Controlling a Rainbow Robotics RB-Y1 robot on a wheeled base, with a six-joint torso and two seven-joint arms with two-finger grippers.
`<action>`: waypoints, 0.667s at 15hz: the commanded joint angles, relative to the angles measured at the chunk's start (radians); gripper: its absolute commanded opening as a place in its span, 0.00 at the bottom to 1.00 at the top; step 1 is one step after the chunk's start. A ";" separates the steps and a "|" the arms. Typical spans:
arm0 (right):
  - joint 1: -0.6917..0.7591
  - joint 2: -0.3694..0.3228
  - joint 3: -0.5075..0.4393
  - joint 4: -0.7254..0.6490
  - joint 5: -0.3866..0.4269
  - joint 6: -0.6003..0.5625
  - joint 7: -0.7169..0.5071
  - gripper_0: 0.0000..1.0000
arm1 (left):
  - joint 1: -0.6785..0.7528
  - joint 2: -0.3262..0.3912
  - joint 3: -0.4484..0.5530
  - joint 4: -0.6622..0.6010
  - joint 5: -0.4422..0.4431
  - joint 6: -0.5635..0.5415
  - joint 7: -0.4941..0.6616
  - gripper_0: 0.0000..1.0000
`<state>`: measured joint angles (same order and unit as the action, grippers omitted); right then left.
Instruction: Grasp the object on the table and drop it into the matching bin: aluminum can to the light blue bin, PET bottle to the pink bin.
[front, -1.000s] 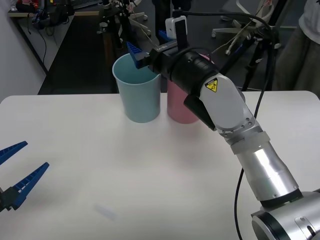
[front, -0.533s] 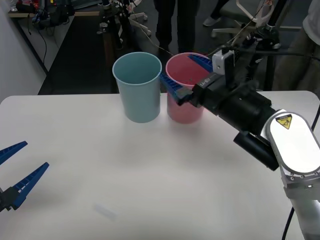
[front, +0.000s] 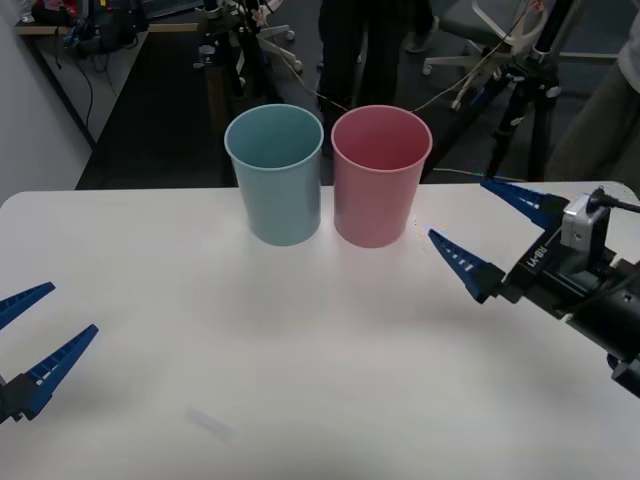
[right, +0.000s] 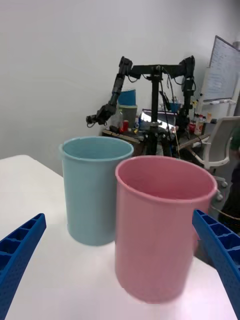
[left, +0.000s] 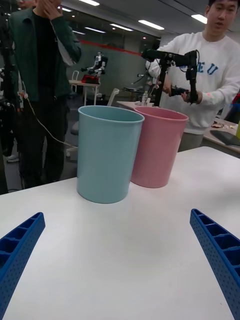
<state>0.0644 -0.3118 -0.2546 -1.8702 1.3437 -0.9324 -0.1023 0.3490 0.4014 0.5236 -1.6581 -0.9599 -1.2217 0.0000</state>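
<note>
While the 2 bins are standing side by side at the far edge of the table (front: 200, 330), the light blue bin (front: 275, 172) on the robot's left and the pink bin (front: 380, 174) on its right with their walls nearly touching, the right gripper (front: 492, 235) is hovering above the tabletop to the right of the pink bin, its 2 blue ribbed fingers (front: 462, 262) spread wide and gripping nothing. The left gripper (front: 30, 335) is hanging well above the near left edge of the table, well apart from both bins, its fingers likewise spread and empty.

The front view is looking down into both bins, but the red can cannot be made out inside either of them, nor on the table. The right wrist view is giving a level side look, with the pink bin (right: 162, 227) closest and the light blue bin (right: 95, 187) partly behind it. The left wrist view is putting the light blue bin (left: 109, 152) in front and the pink bin (left: 157, 145) behind it, with white tabletop (left: 120, 260) lying between the fingers (left: 217, 250) and the bins.
</note>
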 joint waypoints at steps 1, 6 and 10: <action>0.098 -0.001 -0.086 0.000 -0.055 -0.055 0.075 1.00 | 0.000 0.000 0.000 0.000 0.000 0.000 0.000 1.00; 0.259 -0.007 -0.195 0.003 -0.146 -0.108 0.095 1.00 | 0.000 0.000 0.000 0.000 0.000 0.000 0.000 1.00; 0.307 -0.038 -0.221 0.051 -0.227 -0.132 0.118 1.00 | 0.000 0.000 0.000 0.000 0.000 0.000 0.000 1.00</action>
<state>0.3642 -0.3485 -0.4647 -1.8216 1.1184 -1.0587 0.0113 0.3491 0.4014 0.5236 -1.6581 -0.9599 -1.2217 0.0000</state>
